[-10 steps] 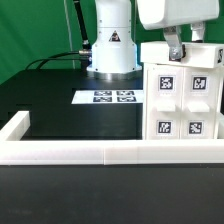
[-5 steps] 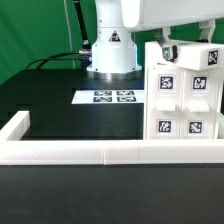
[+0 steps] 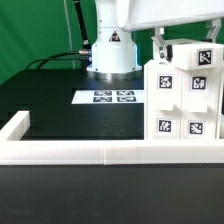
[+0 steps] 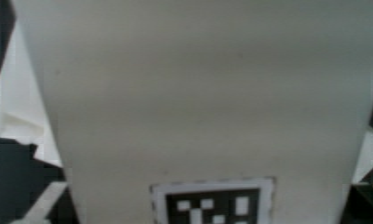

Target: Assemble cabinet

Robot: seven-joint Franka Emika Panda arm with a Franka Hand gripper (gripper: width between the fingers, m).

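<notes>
The white cabinet body (image 3: pixel 180 105) stands at the exterior view's right against the front rail, with several square tags on its face. My gripper (image 3: pixel 170 43) is at its top, shut on a thick white cabinet block (image 3: pixel 198 58) with tags on more than one face, held about level on the body's top. In the wrist view the block (image 4: pixel 201 100) fills nearly the whole picture, with a tag (image 4: pixel 213 205) at one end. My fingertips are mostly hidden behind it.
The marker board (image 3: pixel 110 97) lies flat on the black table in front of the robot base (image 3: pixel 112 50). A low white rail (image 3: pixel 70 152) borders the table's front and the exterior view's left side.
The arm has kept its height and shifted only slightly sideways. The tagged block, flat on the body's top before, has now turned with my gripper, still about level.
</notes>
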